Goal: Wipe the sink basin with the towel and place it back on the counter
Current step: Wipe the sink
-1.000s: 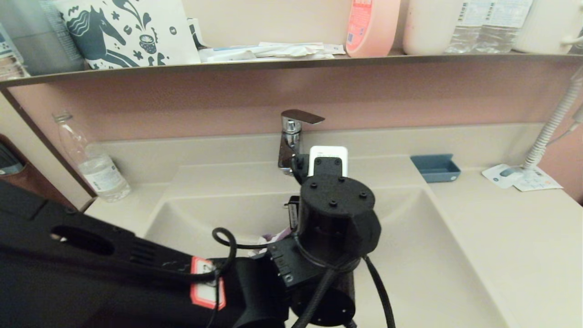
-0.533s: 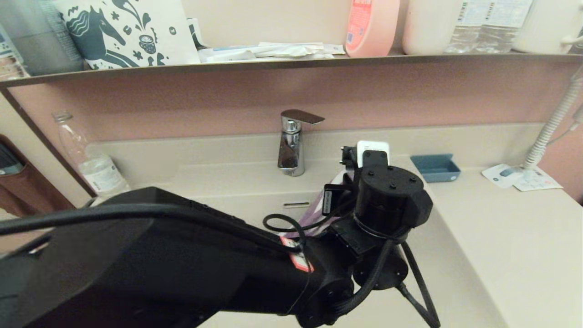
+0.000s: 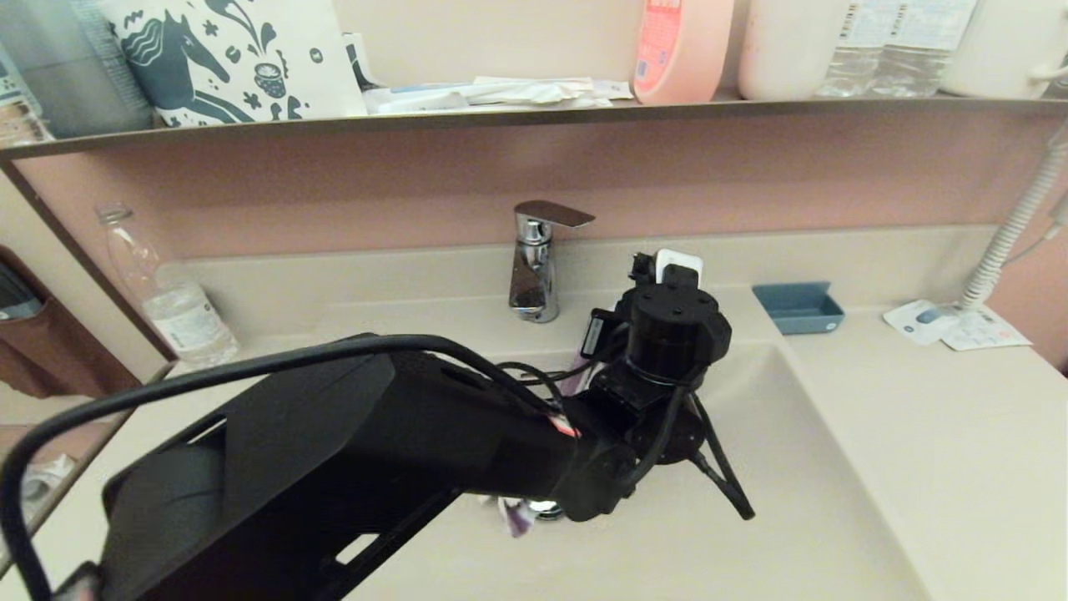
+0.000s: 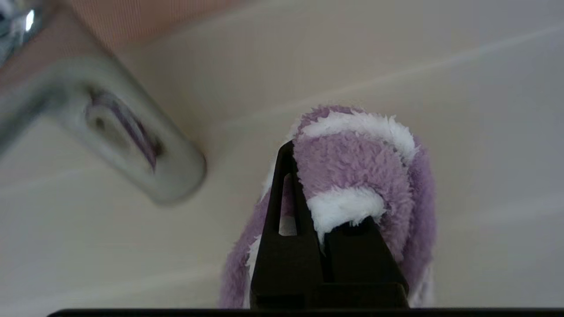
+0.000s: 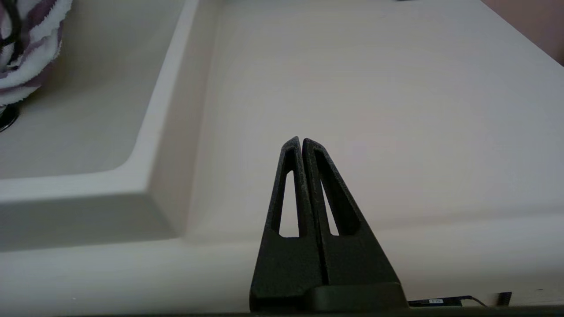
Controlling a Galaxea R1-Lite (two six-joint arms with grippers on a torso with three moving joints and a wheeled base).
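The purple and white striped towel [image 4: 352,167] is bunched between the fingers of my left gripper [image 4: 324,207], which is shut on it. In the head view my left arm reaches across the sink basin [image 3: 801,476]. Its wrist [image 3: 667,334] sits over the back right part of the basin and hides the gripper. A lower end of the towel [image 3: 515,517] shows there, beside the chrome drain [image 3: 548,509], and another part beside the wrist. My right gripper [image 5: 301,141] is shut and empty, low over the counter [image 5: 374,88] right of the basin [image 5: 88,110]. A corner of the towel [image 5: 26,53] shows in that view.
A chrome faucet [image 3: 534,267] stands at the back of the basin, close to my left wrist. A small blue tray [image 3: 797,307] and a leaflet [image 3: 951,325] lie on the counter at the right. A clear bottle [image 3: 171,300] stands at the left. A shelf [image 3: 501,117] runs above.
My left arm has swept from the middle of the basin to the right and then toward the back wall, carrying the towel. The right gripper shows no change.
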